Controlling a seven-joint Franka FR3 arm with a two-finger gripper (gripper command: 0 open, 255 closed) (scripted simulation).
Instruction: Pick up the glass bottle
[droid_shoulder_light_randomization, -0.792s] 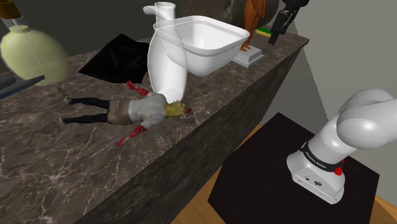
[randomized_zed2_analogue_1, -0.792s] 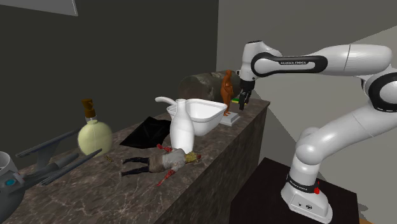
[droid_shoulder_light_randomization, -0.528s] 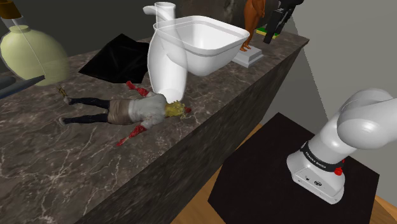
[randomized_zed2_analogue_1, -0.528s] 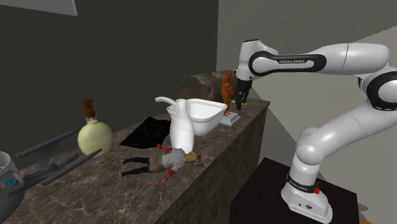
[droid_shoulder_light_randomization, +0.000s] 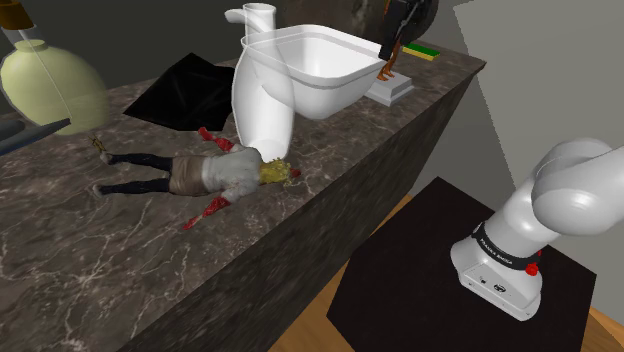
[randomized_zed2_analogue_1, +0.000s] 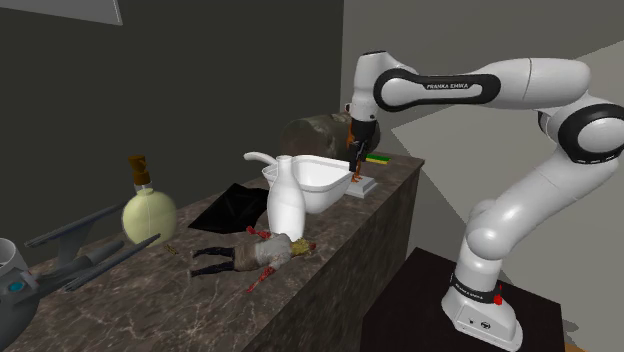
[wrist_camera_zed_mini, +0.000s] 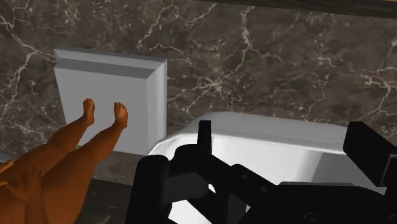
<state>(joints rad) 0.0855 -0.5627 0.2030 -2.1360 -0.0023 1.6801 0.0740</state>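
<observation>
The arm (randomized_zed2_analogue_1: 520, 80) is built of smooth, rounded white segments with dark grey joints (randomized_zed2_analogue_1: 592, 135), it carries small white lettering (randomized_zed2_analogue_1: 455, 87) on a dark band and a small red mark (randomized_zed2_analogue_1: 499, 296) near its round foot, and it ends in an all-black claw (randomized_zed2_analogue_1: 356, 155).

on the worktop (droid_shoulder_light_randomization: 60, 270) a doll (droid_shoulder_light_randomization: 215, 175) lies before a jug (droid_shoulder_light_randomization: 258, 110), with a bowl (droid_shoulder_light_randomization: 335, 75) just beside it on the shoulder view's right and a figurine (wrist_camera_zed_mini: 57, 153) on its plinth (droid_shoulder_light_randomization: 395, 90) next along. the corked bottle (droid_shoulder_light_randomization: 45, 80) stands well apart, far left.
</observation>
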